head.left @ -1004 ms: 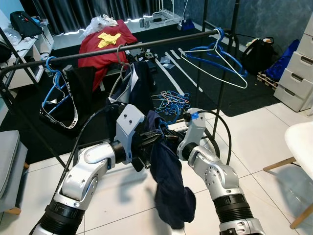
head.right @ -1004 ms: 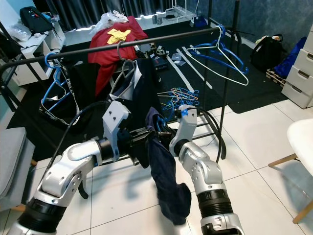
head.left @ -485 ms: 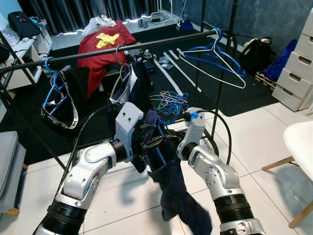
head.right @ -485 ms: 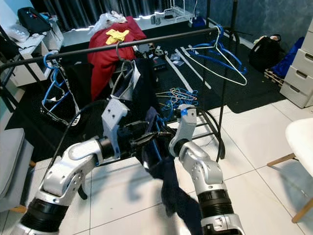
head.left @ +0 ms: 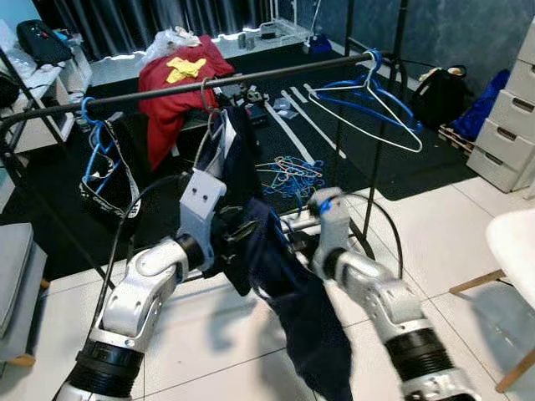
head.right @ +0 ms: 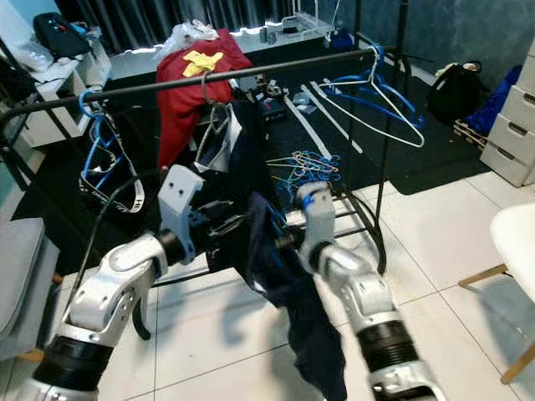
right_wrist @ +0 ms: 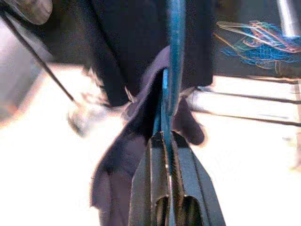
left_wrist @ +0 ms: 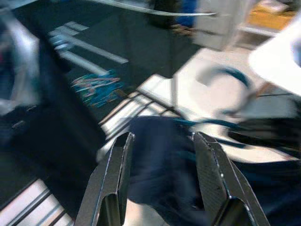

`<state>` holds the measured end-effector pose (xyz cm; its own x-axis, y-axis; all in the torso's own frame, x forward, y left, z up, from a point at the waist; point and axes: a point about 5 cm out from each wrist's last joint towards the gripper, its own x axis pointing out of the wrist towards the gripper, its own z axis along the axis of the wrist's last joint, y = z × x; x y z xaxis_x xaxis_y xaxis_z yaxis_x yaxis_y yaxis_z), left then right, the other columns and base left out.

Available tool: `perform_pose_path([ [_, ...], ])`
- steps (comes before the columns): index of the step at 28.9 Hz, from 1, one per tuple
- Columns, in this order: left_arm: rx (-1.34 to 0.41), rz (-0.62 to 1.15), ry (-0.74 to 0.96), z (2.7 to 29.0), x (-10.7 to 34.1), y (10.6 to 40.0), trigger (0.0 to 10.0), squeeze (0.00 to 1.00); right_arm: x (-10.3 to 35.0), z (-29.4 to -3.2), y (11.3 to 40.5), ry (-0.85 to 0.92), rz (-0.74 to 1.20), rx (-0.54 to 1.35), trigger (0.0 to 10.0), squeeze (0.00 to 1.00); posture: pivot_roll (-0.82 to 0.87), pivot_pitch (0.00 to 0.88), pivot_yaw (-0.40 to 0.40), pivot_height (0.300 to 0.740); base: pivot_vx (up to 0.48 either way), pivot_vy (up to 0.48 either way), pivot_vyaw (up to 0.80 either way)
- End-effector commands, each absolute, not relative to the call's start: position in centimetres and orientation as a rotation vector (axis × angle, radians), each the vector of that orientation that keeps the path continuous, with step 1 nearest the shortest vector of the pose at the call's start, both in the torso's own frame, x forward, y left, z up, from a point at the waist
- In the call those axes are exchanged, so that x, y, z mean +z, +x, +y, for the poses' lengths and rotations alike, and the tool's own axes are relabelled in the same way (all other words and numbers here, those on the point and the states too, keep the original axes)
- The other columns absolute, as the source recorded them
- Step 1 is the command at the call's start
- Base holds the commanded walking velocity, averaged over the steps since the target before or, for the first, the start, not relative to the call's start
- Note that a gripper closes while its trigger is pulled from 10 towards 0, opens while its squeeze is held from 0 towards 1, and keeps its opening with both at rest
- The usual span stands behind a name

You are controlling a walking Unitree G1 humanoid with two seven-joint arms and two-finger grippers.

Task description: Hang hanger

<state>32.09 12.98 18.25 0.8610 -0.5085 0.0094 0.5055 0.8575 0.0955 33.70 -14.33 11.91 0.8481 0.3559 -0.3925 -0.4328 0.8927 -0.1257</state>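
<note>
Garment (head.left: 294, 288), dark navy, is hanging on the blue hanger (right_wrist: 173, 70) below the rail (head.left: 209, 82). We are pinching that hanger in our right gripper (right_wrist: 165, 141), fingers clamped on it, while our left gripper (left_wrist: 162, 181) is spread wide beside the cloth, under the rail.

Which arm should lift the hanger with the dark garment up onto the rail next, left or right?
Probably the right. The right pincer is shut on the blue hanger that carries the dark garment, below the rail. The left pincer is open at the cloth, gripping nothing.
</note>
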Motion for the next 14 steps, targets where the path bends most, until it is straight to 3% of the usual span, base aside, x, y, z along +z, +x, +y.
perform_pose_path([
  [1, -0.461, 0.012, 0.088, 14.1, 17.3, 32.3, 10.0, 0.0, 11.5, -14.9, 33.6, -0.401, 0.346, 0.398, 10.0, 0.0, -0.06, 0.069, 0.085, 0.74, 0.0, 0.0, 0.0],
  [3, -0.424, 0.047, 0.059, 14.2, 16.3, 32.3, 10.0, 0.0, 11.9, -17.6, 33.8, -0.693, 0.278, 0.212, 10.0, 0.0, -0.06, 0.064, 0.09, 0.74, 0.0, 0.0, 0.0],
  [5, -0.422, 0.052, 0.054, 14.1, 16.1, 32.3, 10.0, 0.0, 12.2, -18.2, 33.8, -0.75, 0.247, 0.155, 10.0, 0.0, -0.06, 0.064, 0.09, 0.74, 0.0, 0.0, 0.0],
  [7, -0.431, 0.059, 0.048, 13.9, 15.8, 32.2, 10.0, 0.0, 12.6, -18.4, 33.7, -0.702, 0.2, 0.104, 10.0, 0.0, -0.06, 0.062, 0.092, 0.74, 0.0, 0.0, 0.0],
  [10, -0.428, 0.078, 0.085, 13.8, 14.9, 32.1, 10.0, 0.0, 12.9, -18.0, 33.2, -0.381, 0.09, 0.072, 10.0, 0.0, -0.06, 0.06, 0.103, 0.74, 0.0, 0.0, 0.0],
  [11, -0.428, 0.078, 0.085, 13.8, 14.9, 32.1, 10.0, 0.0, 12.9, -18.0, 33.2, -0.381, 0.09, 0.072, 10.0, 0.0, -0.06, 0.06, 0.103, 0.74, 0.0, 0.0, 0.0],
  [14, -0.381, 0.075, 0.165, 14.6, 14.4, 32.3, 10.0, 0.0, 12.5, -17.5, 32.6, -0.199, 0.059, 0.188, 10.0, 0.0, -0.06, 0.059, 0.111, 0.74, 0.0, 0.0, 0.0],
])
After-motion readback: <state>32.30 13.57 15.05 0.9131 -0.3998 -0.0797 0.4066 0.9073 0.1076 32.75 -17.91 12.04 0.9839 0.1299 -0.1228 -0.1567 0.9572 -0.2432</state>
